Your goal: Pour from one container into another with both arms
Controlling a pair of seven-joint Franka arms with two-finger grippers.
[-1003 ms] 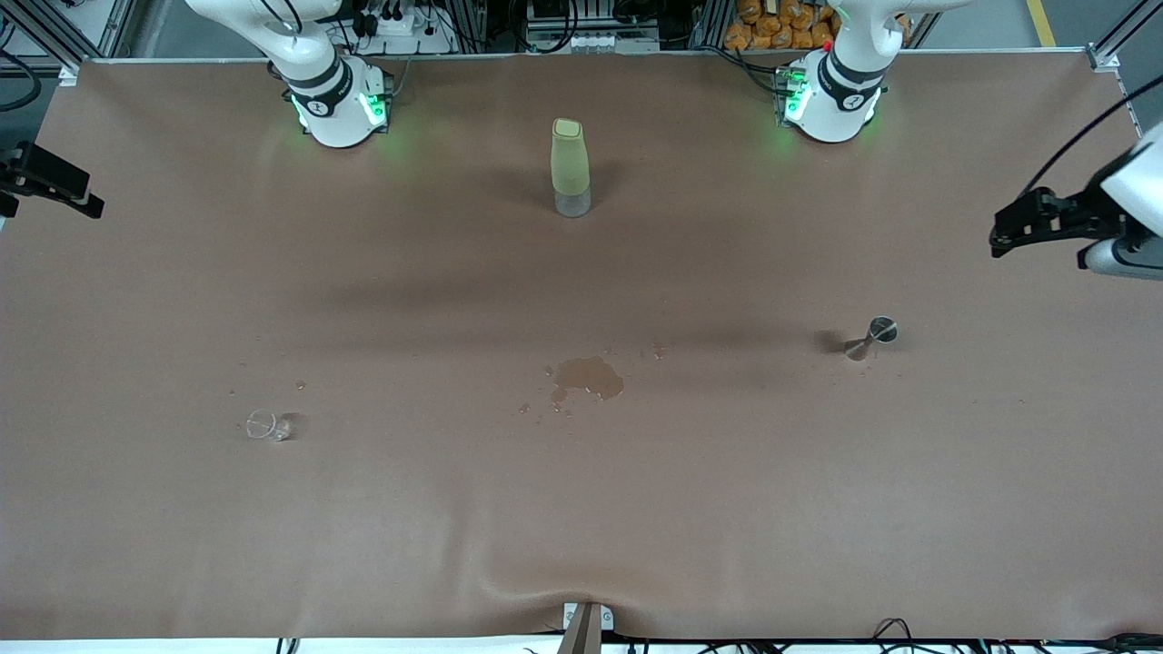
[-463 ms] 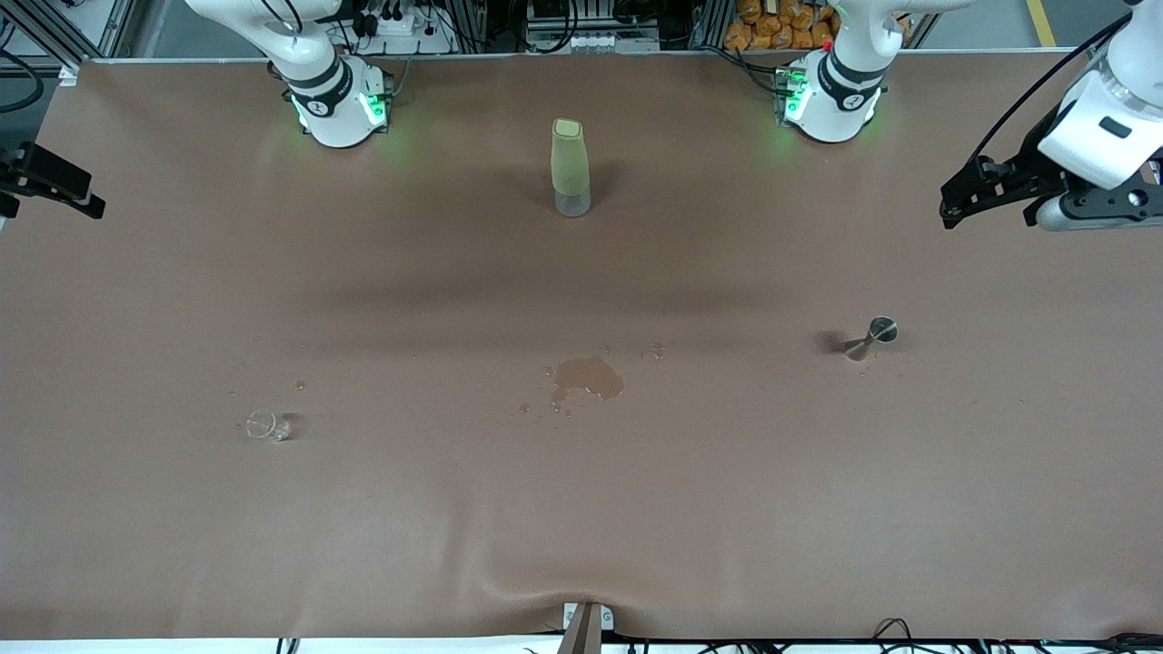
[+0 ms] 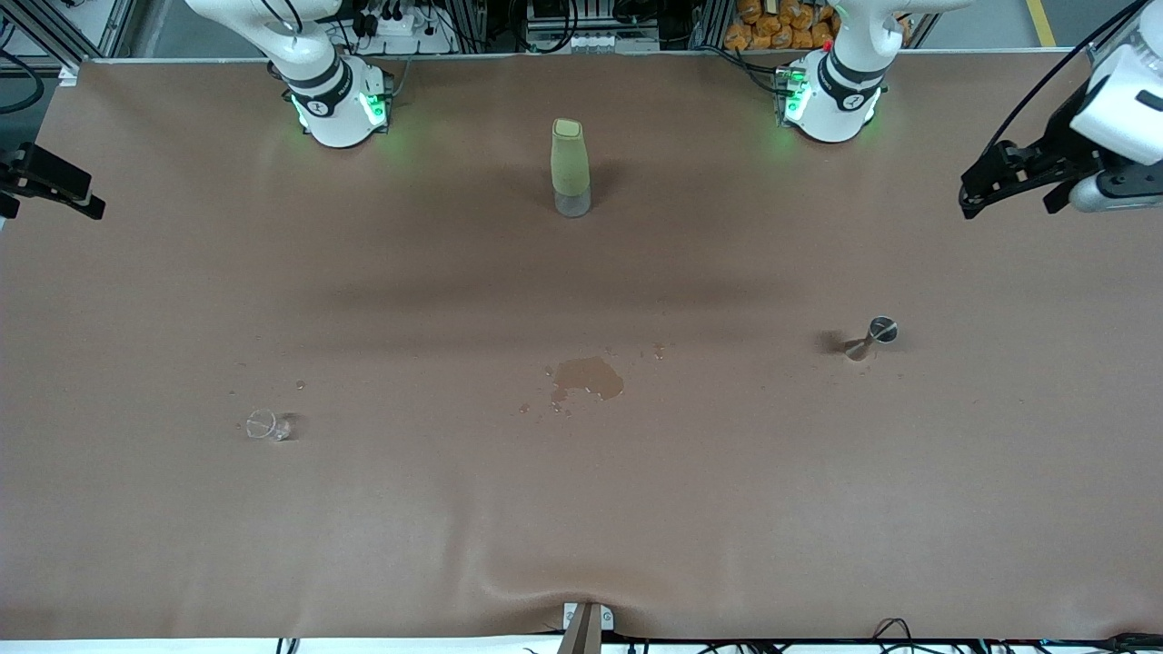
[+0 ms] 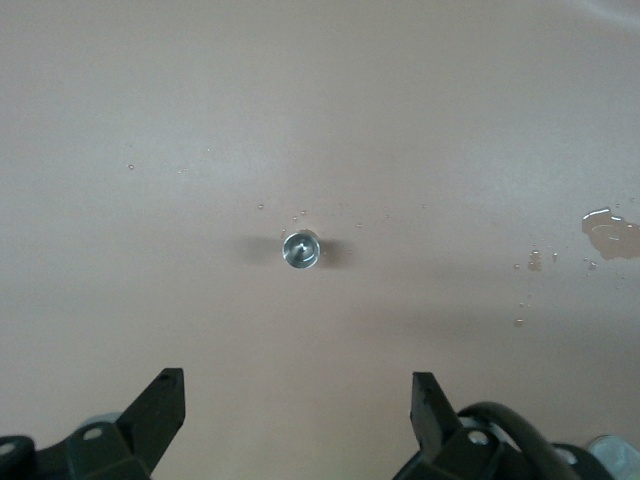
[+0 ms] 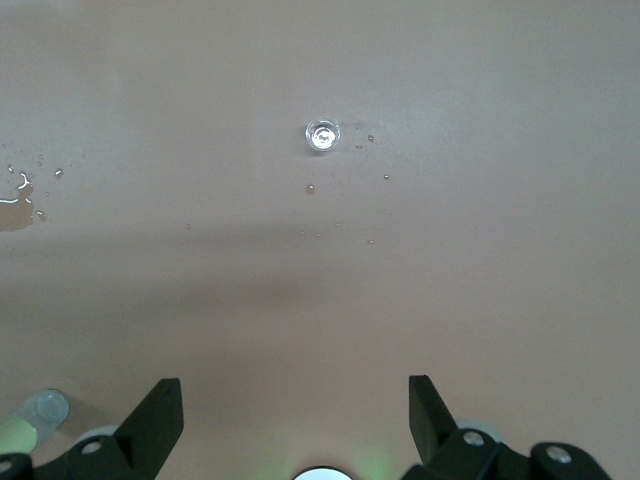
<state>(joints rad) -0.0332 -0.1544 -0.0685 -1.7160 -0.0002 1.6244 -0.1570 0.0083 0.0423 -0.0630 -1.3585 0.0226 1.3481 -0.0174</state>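
The tiny clear glass cup [image 3: 263, 425] stands upright toward the right arm's end of the table, and it shows small in the right wrist view [image 5: 322, 135]. The steel jigger [image 3: 872, 336] stands upright toward the left arm's end; from above its round mouth [image 4: 300, 249] shows. My left gripper [image 3: 1007, 211] hangs open and empty high over the table's left-arm end, well away from the jigger [image 4: 298, 395]. My right gripper [image 3: 82, 195] is held high at the right arm's end, open and empty [image 5: 296, 400], far from the cup.
A tall pale-green bottle [image 3: 571, 168] with a clear base stands between the two arm bases. A brown liquid puddle [image 3: 589, 377] with scattered droplets lies mid-table between cup and jigger. The brown table cover is wrinkled near the front edge [image 3: 545, 581].
The left arm's hand has lifted and turned over its end of the table. The right gripper, cup, jigger and bottle have not moved.
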